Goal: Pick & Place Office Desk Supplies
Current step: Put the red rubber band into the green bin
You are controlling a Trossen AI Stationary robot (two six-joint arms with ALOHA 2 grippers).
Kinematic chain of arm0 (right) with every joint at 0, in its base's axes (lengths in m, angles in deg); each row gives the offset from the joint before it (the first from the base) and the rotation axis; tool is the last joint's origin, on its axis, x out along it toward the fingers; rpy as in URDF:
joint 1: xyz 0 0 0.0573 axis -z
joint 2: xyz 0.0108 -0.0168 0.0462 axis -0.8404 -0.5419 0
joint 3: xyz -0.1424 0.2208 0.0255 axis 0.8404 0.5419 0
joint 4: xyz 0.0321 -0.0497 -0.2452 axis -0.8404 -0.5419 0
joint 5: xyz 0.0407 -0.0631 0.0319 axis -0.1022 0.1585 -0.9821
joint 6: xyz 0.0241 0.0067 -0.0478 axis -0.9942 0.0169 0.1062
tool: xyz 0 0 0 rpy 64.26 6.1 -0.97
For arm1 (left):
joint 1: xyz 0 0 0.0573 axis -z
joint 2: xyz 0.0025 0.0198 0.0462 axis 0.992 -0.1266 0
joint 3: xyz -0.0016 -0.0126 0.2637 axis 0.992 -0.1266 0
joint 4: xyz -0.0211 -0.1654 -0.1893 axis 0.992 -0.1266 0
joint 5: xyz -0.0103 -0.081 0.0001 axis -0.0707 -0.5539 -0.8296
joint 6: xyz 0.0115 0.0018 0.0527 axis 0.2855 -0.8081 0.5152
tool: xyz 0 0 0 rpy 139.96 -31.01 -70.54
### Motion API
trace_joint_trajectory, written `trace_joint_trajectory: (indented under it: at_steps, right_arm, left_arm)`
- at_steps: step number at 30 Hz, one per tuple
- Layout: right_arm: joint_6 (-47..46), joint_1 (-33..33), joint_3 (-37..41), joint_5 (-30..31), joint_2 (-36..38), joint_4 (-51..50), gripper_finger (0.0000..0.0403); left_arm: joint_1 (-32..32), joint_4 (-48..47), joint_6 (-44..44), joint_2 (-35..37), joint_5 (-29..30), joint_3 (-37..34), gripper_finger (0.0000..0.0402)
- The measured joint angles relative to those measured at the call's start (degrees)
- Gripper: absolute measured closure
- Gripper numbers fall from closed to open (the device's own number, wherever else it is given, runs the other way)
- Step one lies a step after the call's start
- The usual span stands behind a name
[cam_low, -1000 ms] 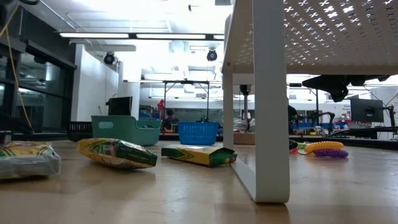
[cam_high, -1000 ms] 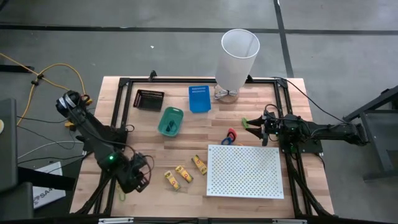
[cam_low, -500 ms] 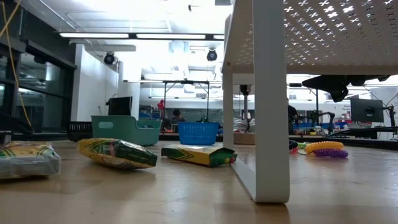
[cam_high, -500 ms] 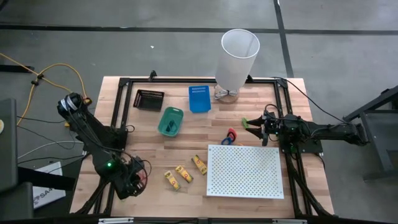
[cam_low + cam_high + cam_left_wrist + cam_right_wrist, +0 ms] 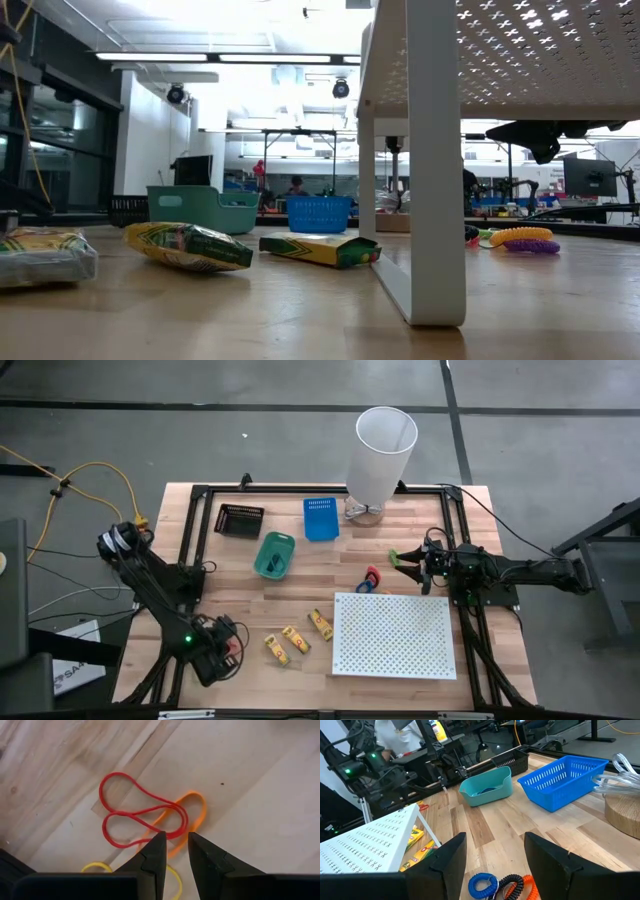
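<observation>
- Left gripper (image 5: pixel 174 851), jaws slightly apart, empty, hovers over thin red rubber-band loop (image 5: pixel 135 810) at table's seven o'clock.
- Three yellow-and-red card packs (image 5: pixel 293 639) lie unsorted; right gripper (image 5: pixel 494 854) waits half open at three o'clock.

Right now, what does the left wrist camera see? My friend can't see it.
The left gripper hangs just above the wooden table, its two dark jaws a small gap apart over an orange rubber band. A red rubber band lies looped across the orange one, and part of a yellow rubber band peeks out beside the jaws.
</observation>
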Motion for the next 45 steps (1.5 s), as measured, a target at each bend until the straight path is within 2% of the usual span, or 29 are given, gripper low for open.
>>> trace_joint_trajectory:
  at_steps: [11, 18, 26, 45]
  right_arm:
    - [0.0, 0.0, 0.0, 0.0, 0.0, 0.0, 0.0215]
    - [0.0, 0.0, 0.0, 0.0, 0.0, 0.0, 0.0215]
    - [0.0, 0.0, 0.0, 0.0, 0.0, 0.0, 0.0215]
    - [0.0, 0.0, 0.0, 0.0, 0.0, 0.0, 0.0215]
  left_arm:
    - [-0.2, 4.4, 3.8, -2.4, -0.1, 0.0, 0.0325]
    - [-0.9, 3.7, 5.1, -2.4, -0.7, 0.0, 0.0325]
    - [-2.7, 3.9, 3.6, -2.6, -3.2, 0.0, 0.0325]
    - [-2.7, 4.0, 2.1, -2.6, -3.4, 0.0, 0.0325]
